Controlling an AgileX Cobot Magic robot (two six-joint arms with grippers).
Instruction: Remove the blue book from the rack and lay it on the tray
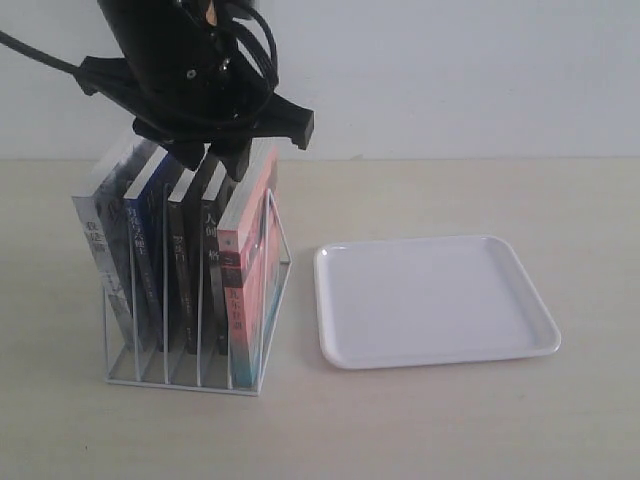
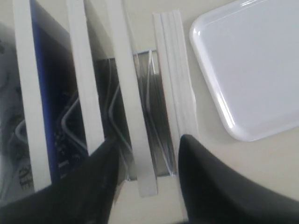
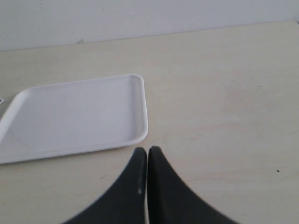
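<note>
The left hand (image 1: 212, 160) hangs over the rack (image 1: 180, 384), fingers apart and holding nothing. In the left wrist view, the page edge of a black-spined book (image 2: 133, 116) lies in the gap, not the blue book (image 2: 44, 93). The blue book stands upright, second from the rack end away from the tray (image 1: 335, 350), with its spine to the worktop's front edge. I judge the hand must shift sideways, away from the tray, to straddle it. The right hand (image 3: 147, 151), fingers together and empty, waits beside the tray, so the left one is nearer.
</note>
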